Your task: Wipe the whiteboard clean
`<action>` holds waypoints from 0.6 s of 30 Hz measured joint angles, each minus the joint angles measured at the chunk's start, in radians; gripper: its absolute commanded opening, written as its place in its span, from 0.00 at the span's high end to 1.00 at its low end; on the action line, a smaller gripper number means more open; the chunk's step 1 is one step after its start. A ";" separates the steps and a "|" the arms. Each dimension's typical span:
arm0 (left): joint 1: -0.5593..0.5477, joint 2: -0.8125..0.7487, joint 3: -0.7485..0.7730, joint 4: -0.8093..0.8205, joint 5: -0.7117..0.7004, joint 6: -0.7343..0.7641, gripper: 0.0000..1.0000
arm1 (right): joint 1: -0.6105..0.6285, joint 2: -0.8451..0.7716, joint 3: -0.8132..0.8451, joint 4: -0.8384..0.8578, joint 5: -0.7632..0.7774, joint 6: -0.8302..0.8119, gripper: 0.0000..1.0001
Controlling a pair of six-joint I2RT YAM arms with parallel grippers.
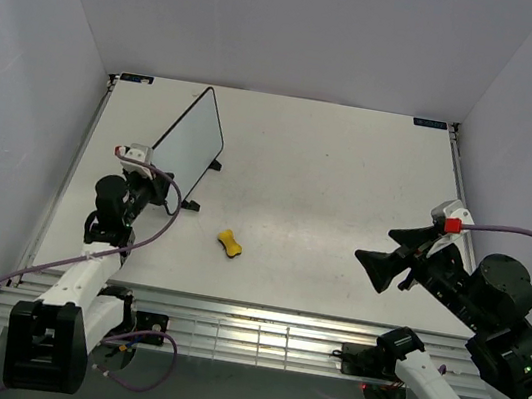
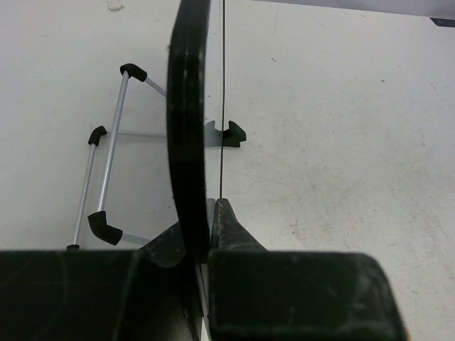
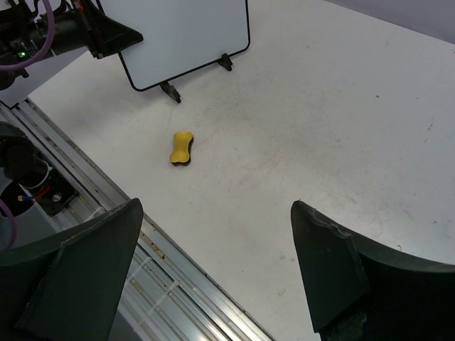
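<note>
The whiteboard stands upright on its wire stand at the back left of the table, and its face shows plain white. In the left wrist view I see its black rim edge-on. My left gripper is shut on the board's near edge, one finger on each side. A small yellow eraser lies flat on the table, in front of the board and apart from both grippers. My right gripper hangs open over the near right of the table, with nothing between its fingers.
The board's wire stand with black feet rests on the table behind it. A ribbed metal rail runs along the near edge. Grey walls close in the left, back and right sides. Purple cables loop from both arms.
</note>
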 measured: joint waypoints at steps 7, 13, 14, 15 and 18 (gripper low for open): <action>-0.002 -0.018 0.016 -0.048 -0.049 -0.084 1.00 | 0.000 -0.010 0.002 0.000 -0.014 0.000 0.10; -0.013 -0.119 -0.034 -0.082 -0.132 -0.080 1.00 | 0.000 -0.036 0.004 0.000 -0.027 0.000 0.10; -0.015 -0.130 -0.043 -0.081 -0.138 -0.082 1.00 | 0.000 -0.039 0.004 0.001 -0.031 0.001 0.10; -0.018 -0.137 -0.050 -0.079 -0.142 -0.085 1.00 | 0.000 -0.041 0.004 0.002 -0.035 0.001 0.10; -0.024 -0.137 -0.066 -0.062 -0.162 -0.113 1.00 | 0.000 -0.048 0.004 0.006 -0.044 0.001 0.10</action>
